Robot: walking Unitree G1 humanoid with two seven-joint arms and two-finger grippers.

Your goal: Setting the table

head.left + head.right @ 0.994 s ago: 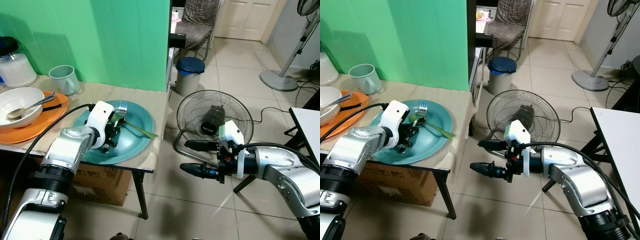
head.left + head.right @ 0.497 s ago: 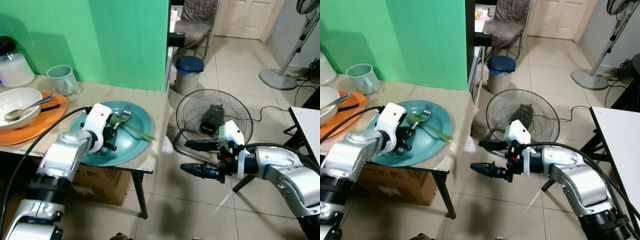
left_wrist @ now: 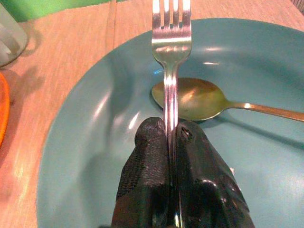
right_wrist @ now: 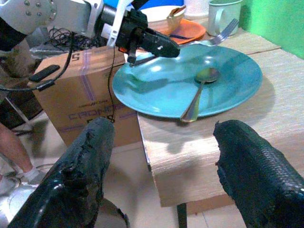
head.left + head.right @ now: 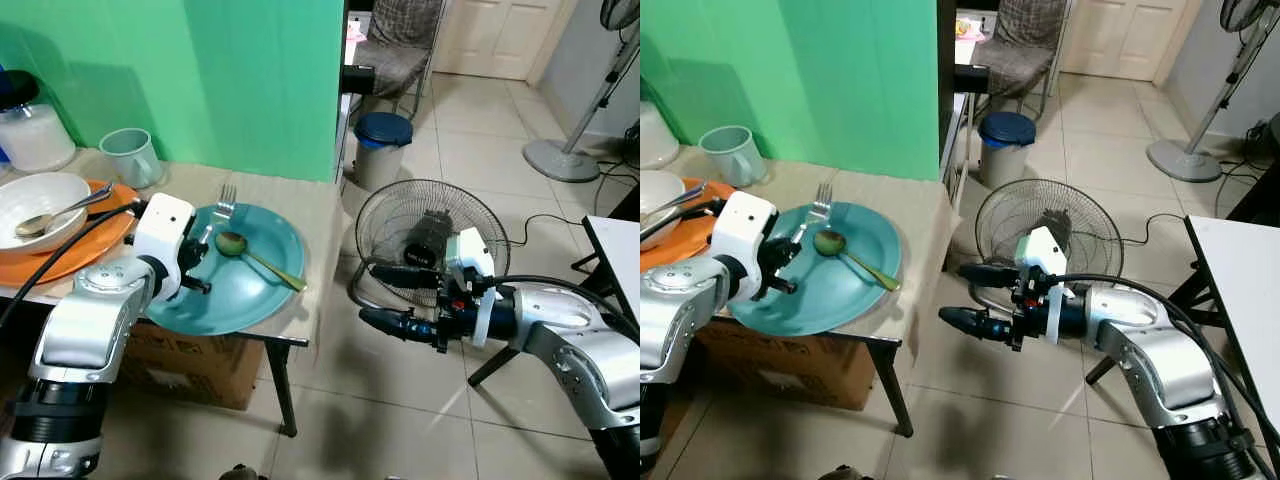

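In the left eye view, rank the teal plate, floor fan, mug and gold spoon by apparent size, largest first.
1. teal plate and floor fan: alike, unranked, and the fan stands farther off.
2. gold spoon
3. mug, close to the spoon.

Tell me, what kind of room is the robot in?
Probably a lived-in home, maybe a dining corner: a low table with a blue plate and an orange plate, a floor fan on tiled floor, and a chair behind.

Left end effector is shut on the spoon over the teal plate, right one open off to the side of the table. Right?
Not quite. The left end effector is shut on the fork, not the spoon, which lies loose on the teal plate, as the left wrist view shows. The right end effector is open, off to the side of the table.
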